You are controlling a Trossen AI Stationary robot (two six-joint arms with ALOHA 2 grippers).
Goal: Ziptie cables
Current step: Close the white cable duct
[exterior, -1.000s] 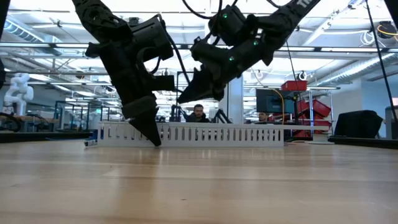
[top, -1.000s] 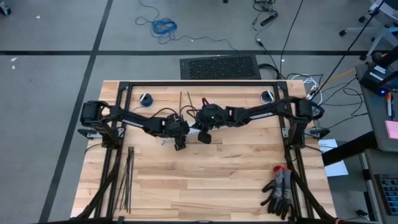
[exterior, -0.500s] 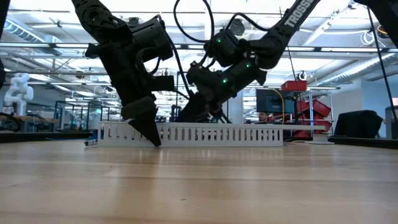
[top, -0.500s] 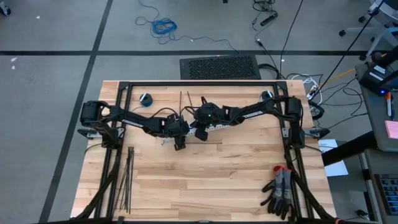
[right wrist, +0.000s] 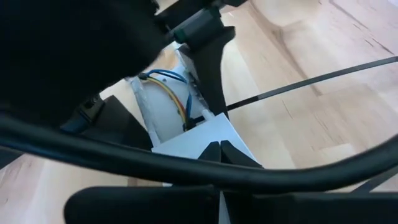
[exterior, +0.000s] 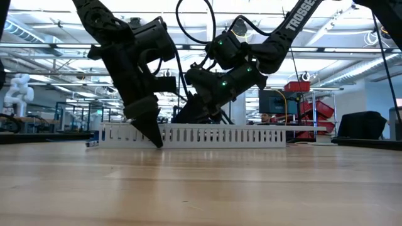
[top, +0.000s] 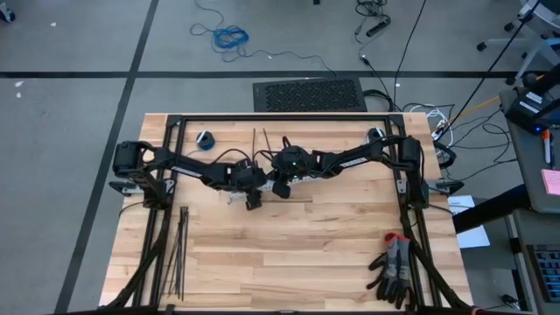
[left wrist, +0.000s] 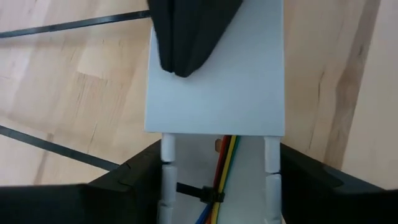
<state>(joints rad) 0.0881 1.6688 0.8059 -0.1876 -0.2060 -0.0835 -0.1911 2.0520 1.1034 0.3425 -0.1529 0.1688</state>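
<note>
Cables (left wrist: pixel 225 163) lie inside the white channel (exterior: pixel 207 135) near the middle of the desk (top: pixel 289 262), toward its far edge, running along the channel's length. In the left wrist view a ziptie (left wrist: pixel 198 192) already crosses them, wrapped square to their run, with coloured strands passing under it.

The left end effector (top: pixel 253 199) stands over the left part of the channel with its fingers spread either side of the walls, straddling the channel rather than pinching anything that can be made out. The right end effector (top: pixel 282 184) sits just beside it on the right, fingers clenched together and tip down on the white cover over the channel; whether it traps anything there cannot be told.

A black strip (right wrist: pixel 311 81) runs out sideways from the channel across the wood in the right wrist view, at right angles to the cables; it is likely the tie's free tail. That tail lies on the left end effector's side, so the left arm looks nearer for pulling it tight, across the channel's long axis.

Spare zipties (top: pixel 179 254) lie near the desk's front-left corner, well apart from both arms.
</note>
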